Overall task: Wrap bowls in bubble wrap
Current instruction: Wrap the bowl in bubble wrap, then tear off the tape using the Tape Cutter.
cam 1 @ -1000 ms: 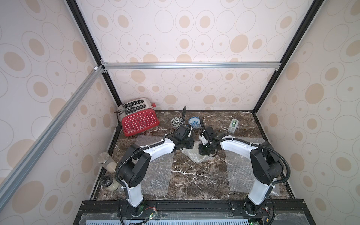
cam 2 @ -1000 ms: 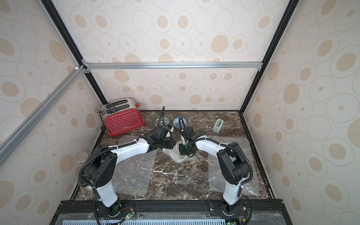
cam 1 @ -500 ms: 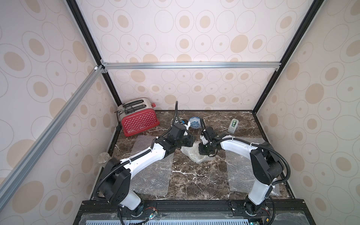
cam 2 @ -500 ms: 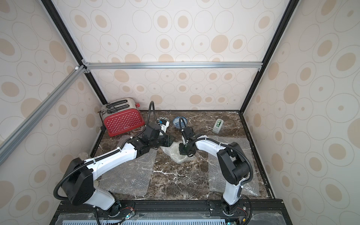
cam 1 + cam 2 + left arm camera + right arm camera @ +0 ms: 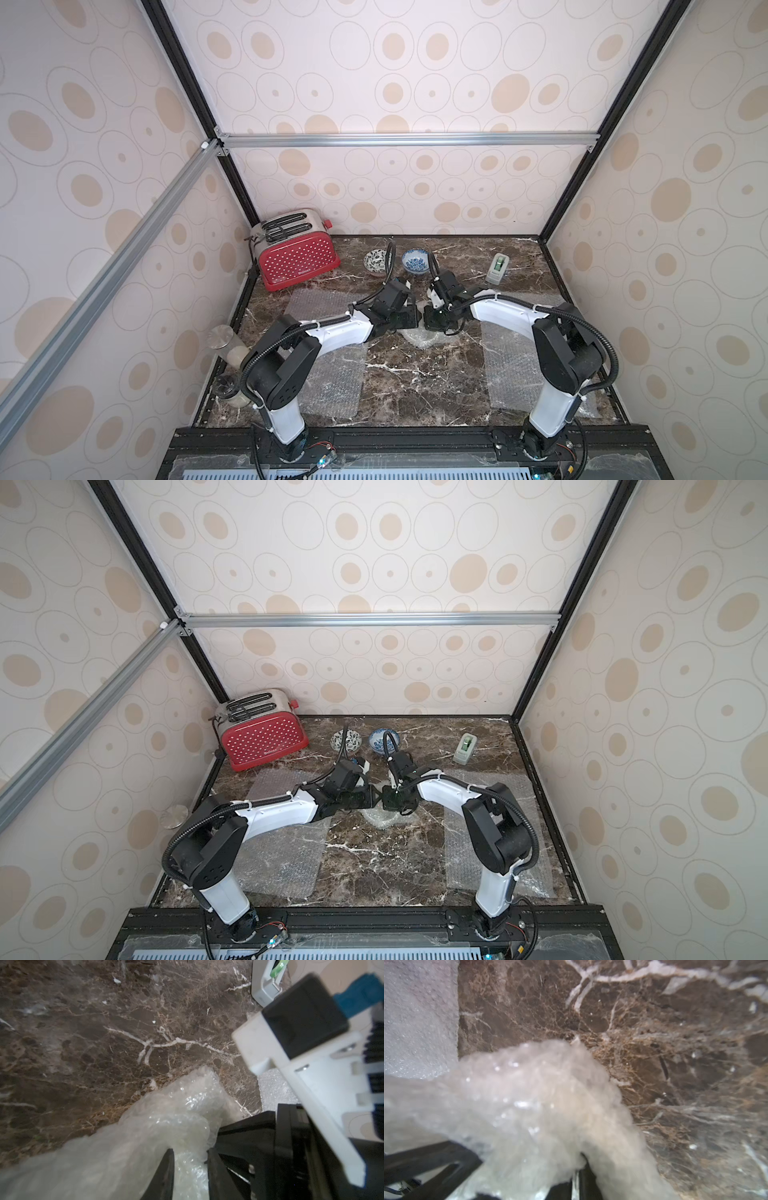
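Left claw [image 5: 189, 1158]: back down at the bundle [image 5: 422, 338] after a quick lift toward the far side half a moment ago. Narrow now, pinching wrap [image 5: 176, 1118] between two black fingers.

Right claw [image 5: 433, 323]: no move in that time. Low on the same bundle, almost shut, and looks pinched on a fold of wrap too.

So, two grips on one bundle again. Probably ready to pull the wrap tight or tuck it under. First bowl close to done, by the look of it. Not able to see that bowl plainly through the wrap.

Bundle in the middle of the bench [image 5: 415, 386], right between the claws. Leaf bowl [image 5: 375, 262] and blue bowl [image 5: 415, 262] bare, side by side at the far edge. Two flat sheets [image 5: 328, 374] waiting, one left, one right.

Bench dark brown stone with white lines. Red toaster [image 5: 297, 259] far left, tape holder [image 5: 498, 268] far right. Pale walls with tan spots in rings, black posts, silver bars.
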Controlling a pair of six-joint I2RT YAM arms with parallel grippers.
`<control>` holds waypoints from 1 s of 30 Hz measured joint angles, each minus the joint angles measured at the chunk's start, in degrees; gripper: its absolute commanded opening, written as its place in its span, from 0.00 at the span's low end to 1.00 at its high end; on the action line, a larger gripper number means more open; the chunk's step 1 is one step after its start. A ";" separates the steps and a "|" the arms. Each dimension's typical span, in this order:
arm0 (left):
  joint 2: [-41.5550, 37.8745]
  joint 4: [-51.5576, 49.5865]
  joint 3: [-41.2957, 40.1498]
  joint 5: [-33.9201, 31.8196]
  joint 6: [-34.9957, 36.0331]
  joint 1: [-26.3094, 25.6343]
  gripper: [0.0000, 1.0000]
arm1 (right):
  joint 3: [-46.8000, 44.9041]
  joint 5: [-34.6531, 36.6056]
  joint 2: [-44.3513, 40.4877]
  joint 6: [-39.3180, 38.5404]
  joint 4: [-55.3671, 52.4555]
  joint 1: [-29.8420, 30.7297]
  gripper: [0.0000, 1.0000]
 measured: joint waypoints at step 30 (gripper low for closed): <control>3.96 7.34 -3.37 1.29 -2.78 0.00 0.25 | -1.38 -6.01 -15.58 -0.46 0.55 -20.50 0.33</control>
